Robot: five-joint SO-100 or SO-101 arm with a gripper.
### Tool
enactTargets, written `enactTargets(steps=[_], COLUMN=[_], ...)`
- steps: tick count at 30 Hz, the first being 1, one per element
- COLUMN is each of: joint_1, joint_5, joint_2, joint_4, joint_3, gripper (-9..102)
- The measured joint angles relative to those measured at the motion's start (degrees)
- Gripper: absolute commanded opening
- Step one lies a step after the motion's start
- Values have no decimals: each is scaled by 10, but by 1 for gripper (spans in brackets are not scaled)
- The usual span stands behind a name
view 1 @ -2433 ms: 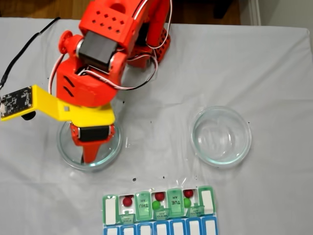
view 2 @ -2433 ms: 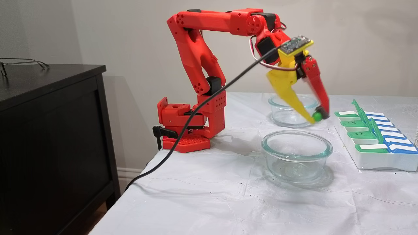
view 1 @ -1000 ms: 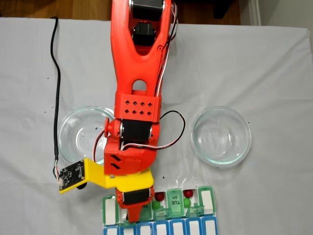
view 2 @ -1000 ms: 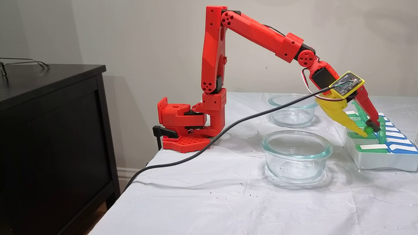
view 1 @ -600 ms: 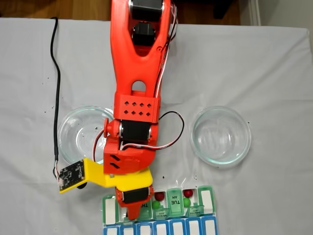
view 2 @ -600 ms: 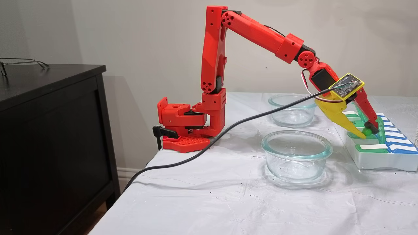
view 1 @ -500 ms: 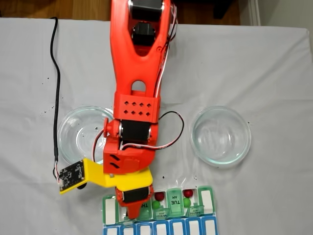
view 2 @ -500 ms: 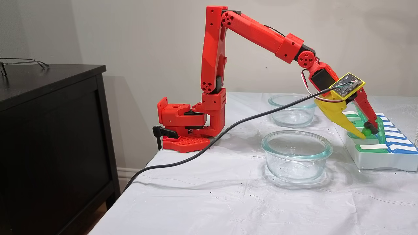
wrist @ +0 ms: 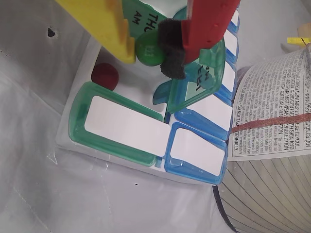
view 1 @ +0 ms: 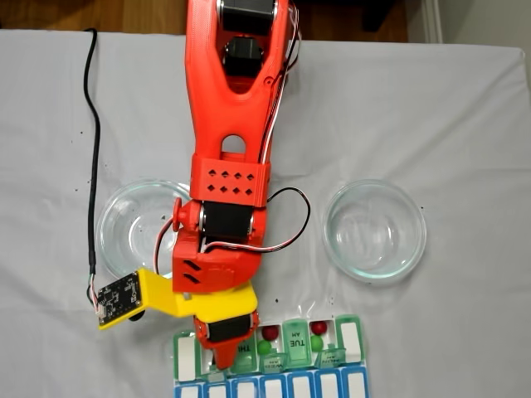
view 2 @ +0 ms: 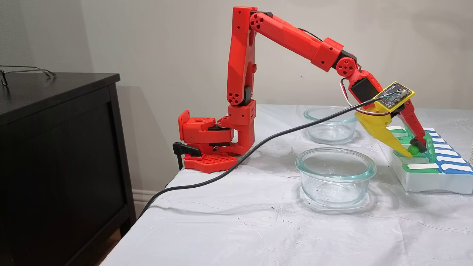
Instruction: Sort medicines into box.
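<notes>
Green ball (wrist: 148, 50) pinched in the gripper (wrist: 151, 51) above the box (wrist: 121, 141).
White wrinkled tablecloth (view 2: 236, 221), beige wall, black cabinet (view 2: 55, 155); round clear glass bowls (view 2: 335, 176); glossy red ball (wrist: 105, 75) in an open compartment.

Plain beige wall (view 2: 147, 44) behind, black cabinet (view 2: 55, 155) over at 9 o'clock with glasses (view 2: 22, 72) on top, white cloth-covered table (view 2: 240, 229), wood floor (view 1: 108, 15) peeking out at 12.
</notes>
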Motion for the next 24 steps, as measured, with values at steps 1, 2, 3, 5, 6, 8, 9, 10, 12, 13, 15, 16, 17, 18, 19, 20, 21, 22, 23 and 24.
enactTargets(steps=[1,2,3,5,6,8,9,10,12,13,15,16,17,18,19,20,21,22,23,24], joint_1=[2,3,3,3,4,10,13,15,15,15,15,15,15,15,15,15,15,15,17,18], joint_5=[0,0,1,5,9,9,9,9,9,9,5,2,0,-2,-2,-2,-2,-2,-2,-2], joint_2=[-8,-16,-21,-30,-34,-38,-40,-41,-45,-47,-48,-48,-48,-48,-48,-48,-48,-48,-48,-48], joint_4=[-7,-13,-18,-31,-34,-34,-34,-34,-34,-34,-33,-32,-29,-24,-20,-18,-16,-13,-9,-7], joint_3=[0,0,0,0,0,-3,-4,-6,-10,-11,-13,-13,-14,-15,-18,-19,-20,-20,-20,-21], gripper=[0,0,0,0,0,1,6,11,11,11,12,16,18,19,21,23,24,26,26,26])
